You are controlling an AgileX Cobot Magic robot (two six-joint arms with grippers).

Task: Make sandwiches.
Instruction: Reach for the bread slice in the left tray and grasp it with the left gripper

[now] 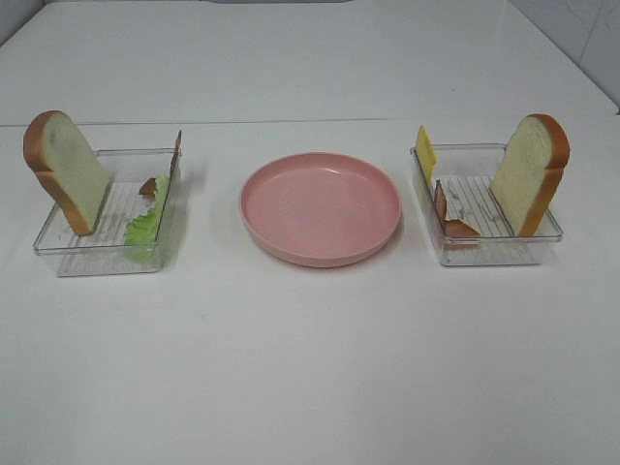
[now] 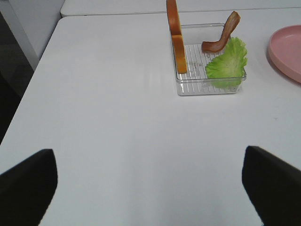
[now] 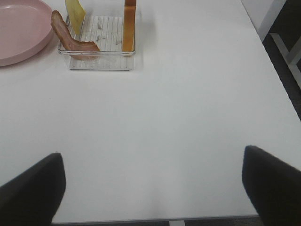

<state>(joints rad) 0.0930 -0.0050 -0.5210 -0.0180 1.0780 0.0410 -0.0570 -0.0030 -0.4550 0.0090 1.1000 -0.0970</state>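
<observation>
1. The left tool (image 2: 148, 162) is spread wide. Its two dark fingers (image 2: 28, 188) stand far apart over the white tabletop (image 1: 310, 368), pinching nothing and touching nothing.
2. The right tool (image 3: 151, 160) is spread just as wide, close to the tabletop's front edge, and it too holds nothing.
3. Neither tool shows from the high camera. In the wrist views only the finger ends appear, cut off by the frame.
4. The sandwich parts sit unassembled in two clear trays.
5. In the left tray (image 1: 58, 254), the left bread slice (image 1: 66, 170) stands on edge at the outer side. The lettuce leaf (image 1: 145, 228) lies along the side nearer the plate. The left bacon strip (image 2: 221, 35) curls upward just beside the lettuce.
6. The pink plate (image 1: 320, 208) sits between the trays, apart from both.
7. In the right tray (image 1: 484, 254), the cheese square (image 1: 424, 153) stands against the wall nearer the plate. The right bacon strip (image 1: 450, 218) is slumped beside it, and the right bread slice (image 1: 531, 174) stands on edge at the outer side.
8. From the right wrist camera, that bread shows only its crust edge-on. Both it and the cheese are cropped by the frame.
9. Open tabletop lies between each tool and its tray.
</observation>
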